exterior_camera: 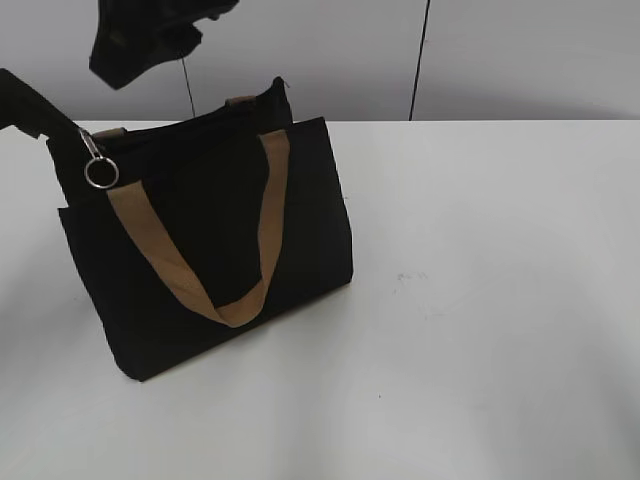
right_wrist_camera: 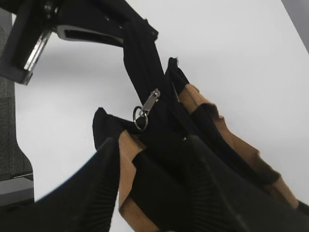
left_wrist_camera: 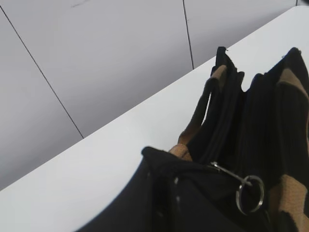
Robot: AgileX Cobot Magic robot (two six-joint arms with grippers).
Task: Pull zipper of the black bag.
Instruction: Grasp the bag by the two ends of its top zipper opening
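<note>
Zipper [exterior_camera: 100,165]: sat at the left end of the top edge of the bag [exterior_camera: 210,250], silver tab and ring dangling just below the corner. Stood upright on the white table [exterior_camera: 500,300], left of centre, with that corner pulled up and leftward.

Hidden or unclear:
- Zip track: black on black, teeth not distinguishable in any view; could not tell how far it was closed.
- Far handle [exterior_camera: 240,100]: mostly concealed behind the bag, only a tan sliver visible above the top edge.
- Near handle [exterior_camera: 268,200]: fully visible, draped in a loop down the front panel.
- Left arm: cut off by the left frame edge in the exterior view; appeared as a dark, blurred mass in its own wrist view.
- Right arm: cropped by the top frame edge in the exterior view.

Arm pose:
- Left gripper [right_wrist_camera: 123,34]: clamped onto the black fabric strip at the bag's end, just beyond the tab, holding that strip taut and raised.
- Right gripper [right_wrist_camera: 152,141]: hung above the bag's top edge, clear of it, fingers [right_wrist_camera: 101,193] spread apart and holding nothing, zipper tab seen between them.
</note>
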